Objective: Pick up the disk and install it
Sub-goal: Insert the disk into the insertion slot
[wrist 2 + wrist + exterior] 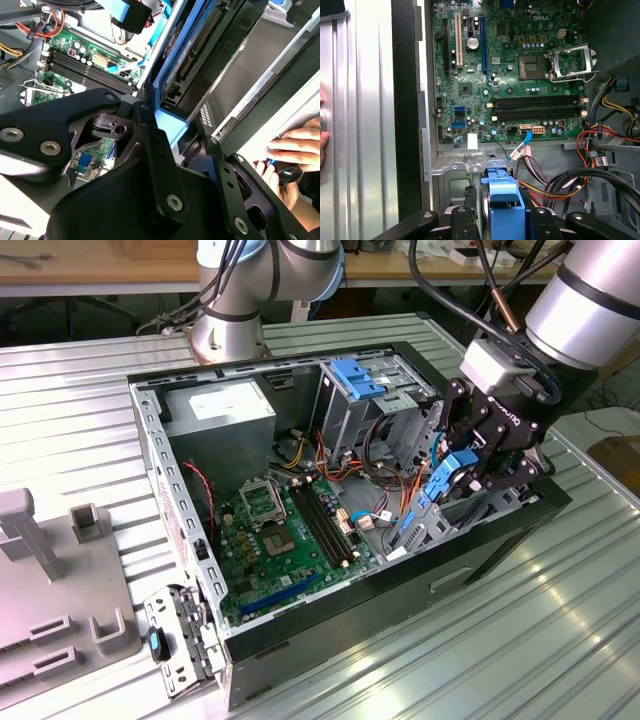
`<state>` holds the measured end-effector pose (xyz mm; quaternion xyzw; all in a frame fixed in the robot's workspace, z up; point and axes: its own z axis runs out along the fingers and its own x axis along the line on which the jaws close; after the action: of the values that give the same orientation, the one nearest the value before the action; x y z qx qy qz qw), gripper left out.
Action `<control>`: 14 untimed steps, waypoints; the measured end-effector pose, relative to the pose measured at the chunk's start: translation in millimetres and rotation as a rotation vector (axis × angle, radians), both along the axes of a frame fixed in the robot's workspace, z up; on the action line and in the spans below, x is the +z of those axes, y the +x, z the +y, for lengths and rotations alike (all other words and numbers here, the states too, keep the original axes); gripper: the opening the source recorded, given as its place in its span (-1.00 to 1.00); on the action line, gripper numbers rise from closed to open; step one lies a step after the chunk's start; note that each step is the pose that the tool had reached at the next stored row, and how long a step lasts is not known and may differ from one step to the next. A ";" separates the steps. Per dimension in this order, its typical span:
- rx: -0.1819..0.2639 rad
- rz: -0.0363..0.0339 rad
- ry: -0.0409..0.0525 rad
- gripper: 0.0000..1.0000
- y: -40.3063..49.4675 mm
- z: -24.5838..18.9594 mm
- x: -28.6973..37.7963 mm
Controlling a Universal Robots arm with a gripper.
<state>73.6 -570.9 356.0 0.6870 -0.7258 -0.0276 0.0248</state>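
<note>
While the gripper (478, 468) is clamped on the disk (452, 478), the drive hangs inside the open computer case (330, 625), close to the case wall at the exterior view's right. The case lies on its side on a ribbed metal table (450, 660), which gives the arm access from above.

1. Grip. In the first wrist view, black fingers (540, 222) bear on both sides of the blue caddy rail of the disk (503, 197). Gripping the plastic rail probably keeps the pressure off the metal body.

2. Orientation. In the second wrist view, the disk (210, 55) appears edge-on, its dark body and connector row framed by the blue rail. The drive is tilted steeply rather than flat, most likely so that it passes between the case wall and the neighbouring metalwork.

3. Position. The disk is next to the grey drive cage (395, 415), below the level of the cage's fixed blue bracket (355, 375). It sits beyond the edge of the motherboard (520, 75), above a bundle of coloured cables (560, 182). The drive does not appear to be seated; whether its rail touches a guide cannot be determined.

4. Surroundings. A person's hands hold a dark object outside the case wall, apart from the gripper.
</note>
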 end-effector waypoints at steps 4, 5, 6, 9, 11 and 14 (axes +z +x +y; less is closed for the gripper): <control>0.000 0.0000 0.0000 -0.10 0.0 0.0 0.6; 0.000 0.0000 -0.0001 -0.10 0.0 0.0 0.7; 0.000 0.0000 0.0001 0.03 0.0 0.0 0.7; 0.000 0.0000 0.0000 0.03 0.7 0.0 0.7; 0.000 0.0000 -0.0003 0.03 1.6 0.0 0.2; 0.000 -0.0001 0.0002 -0.26 9.4 -0.2 -1.9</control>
<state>83.0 -571.1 354.0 0.6869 -0.7258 -0.0277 0.0247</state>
